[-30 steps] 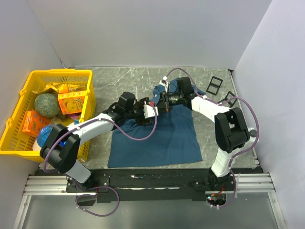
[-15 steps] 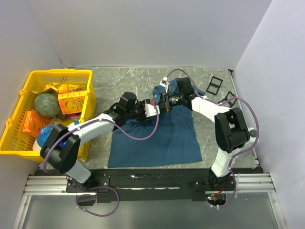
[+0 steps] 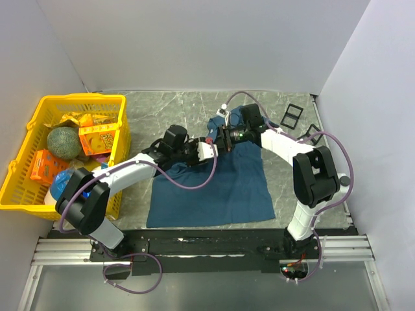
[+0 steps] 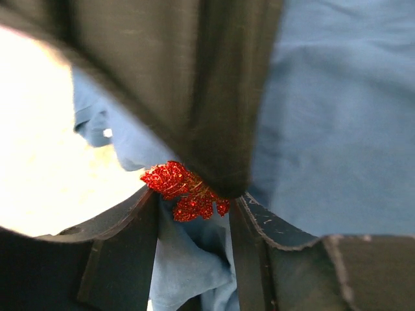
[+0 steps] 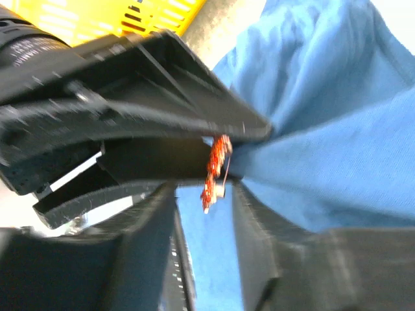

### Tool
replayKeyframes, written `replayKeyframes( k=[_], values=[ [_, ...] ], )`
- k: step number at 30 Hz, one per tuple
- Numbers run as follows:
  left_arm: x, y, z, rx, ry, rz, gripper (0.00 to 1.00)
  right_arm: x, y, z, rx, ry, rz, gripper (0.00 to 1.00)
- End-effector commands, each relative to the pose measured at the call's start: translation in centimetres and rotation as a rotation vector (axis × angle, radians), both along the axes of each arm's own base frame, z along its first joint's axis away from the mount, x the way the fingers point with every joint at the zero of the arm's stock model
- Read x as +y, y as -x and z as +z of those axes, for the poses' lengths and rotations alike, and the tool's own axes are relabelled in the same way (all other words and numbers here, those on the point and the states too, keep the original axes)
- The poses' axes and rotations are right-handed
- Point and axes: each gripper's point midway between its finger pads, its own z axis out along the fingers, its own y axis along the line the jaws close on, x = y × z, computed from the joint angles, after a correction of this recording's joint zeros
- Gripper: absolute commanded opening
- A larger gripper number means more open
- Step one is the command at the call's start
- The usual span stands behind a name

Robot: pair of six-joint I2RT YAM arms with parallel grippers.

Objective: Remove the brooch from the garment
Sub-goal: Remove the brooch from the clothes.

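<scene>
Red brooch (image 4: 185, 191) sits between left tool (image 3: 205, 146) fingers, on garment (image 3: 227, 188) cloth bunched mid-bench, with right tool (image 3: 218, 138) tip touching it. I can't tell either grip. Step: unpinning. Next, 1 tool anchors the cloth while the other draws the pin.

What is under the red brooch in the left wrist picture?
Bunched blue cloth of the garment lies directly under the brooch. The brooch itself covers the spot where its pin would enter the cloth, so that cannot be seen here, and nothing beneath the cloth shows.
</scene>
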Motion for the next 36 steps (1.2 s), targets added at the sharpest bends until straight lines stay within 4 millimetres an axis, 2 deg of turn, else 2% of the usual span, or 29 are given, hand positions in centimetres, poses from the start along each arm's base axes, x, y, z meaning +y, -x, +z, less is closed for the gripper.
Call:
replayKeyframes(
  k=[1, 5, 8, 12, 13, 14, 15, 16, 17, 18, 20, 21, 22, 23, 24, 25, 26, 27, 29, 36],
  values=[
    [-1.6, 2.7, 1.8, 0.044, 0.038, -0.152, 0.48, -0.8, -0.9, 4.9, -0.236, -0.017, 0.044, 0.60],
    [-1.3, 3.8, 1.6, 0.100, 0.046, -0.192, 0.48, -2.1, -1.0, 5.1, -0.283, -0.003, 0.045, 0.75],
    [-0.8, 4.0, 1.6, 0.152, 0.062, -0.211, 0.48, -3.0, -1.2, 4.6, -0.370, 0.044, 0.050, 0.80],
    [-0.1, 3.3, 2.3, 0.224, 0.094, -0.222, 0.48, -4.2, -1.5, 3.8, -0.515, 0.123, 0.049, 0.87],
    [-0.1, 3.3, 2.3, 0.240, 0.099, -0.227, 0.49, -4.6, -1.3, 3.7, -0.550, 0.139, 0.041, 0.87],
    [0.0, 3.2, 2.8, 0.261, 0.105, -0.231, 0.49, -5.0, -2.0, 3.6, -0.625, 0.173, 0.030, 0.87],
    [0.2, 3.0, 2.7, 0.297, 0.122, -0.246, 0.49, -5.3, -2.0, 4.3, -0.684, 0.185, 0.021, 0.86],
    [0.3, 3.0, 2.7, 0.321, 0.126, -0.251, 0.49, -5.6, -1.7, 3.7, -0.707, 0.202, 0.018, 0.85],
    [0.3, 3.0, 3.4, 0.345, 0.132, -0.261, 0.50, -5.9, -2.8, 4.1, -0.789, 0.225, -0.014, 0.84],
    [0.5, 3.0, 3.0, 0.393, 0.141, -0.276, 0.50, -6.3, -2.7, 5.2, -0.848, 0.229, -0.032, 0.82],
    [0.6, 3.1, 3.7, 0.433, 0.139, -0.300, 0.50, -6.7, -2.6, 4.7, -0.924, 0.260, -0.035, 0.81],
    [0.7, 3.2, 3.2, 0.476, 0.146, -0.318, 0.50, -6.9, -3.1, 6.0, -1.004, 0.272, -0.068, 0.79],
    [0.7, 3.2, 3.1, 0.475, 0.136, -0.336, 0.50, -7.1, -2.9, 5.3, -1.026, 0.291, -0.070, 0.77],
    [0.7, 3.5, 2.8, 0.528, 0.121, -0.338, 0.50, -6.9, -2.7, 5.4, -1.083, 0.304, -0.054, 0.77],
    [0.7, 3.6, 2.7, 0.548, 0.118, -0.346, 0.50, -7.0, -3.0, 6.4, -1.158, 0.324, -0.079, 0.76],
    [0.7, 3.8, 2.6, 0.554, 0.114, -0.367, 0.50, -7.0, -2.6, 5.5, -1.179, 0.343, -0.066, 0.76],
    [0.6, 3.7, 3.0, 0.557, 0.114, -0.377, 0.50, -6.4, -2.4, 5.8, -1.249, 0.348, -0.044, 0.75],
    [0.8, 4.2, 2.3, 0.598, 0.098, -0.385, 0.50, -6.2, -2.2, 5.8, -1.290, 0.360, -0.046, 0.74],
    [0.8, 4.2, 2.4, 0.610, 0.095, -0.396, 0.50, -6.3, -2.6, 5.8, -1.355, 0.428, -0.050, 0.73],
    [1.1, 5.2, 1.9, 0.690, 0.063, -0.443, 0.51, -3.9, -1.5, 5.6, -1.459, 0.460, 0.004, 0.69]
  ],
)
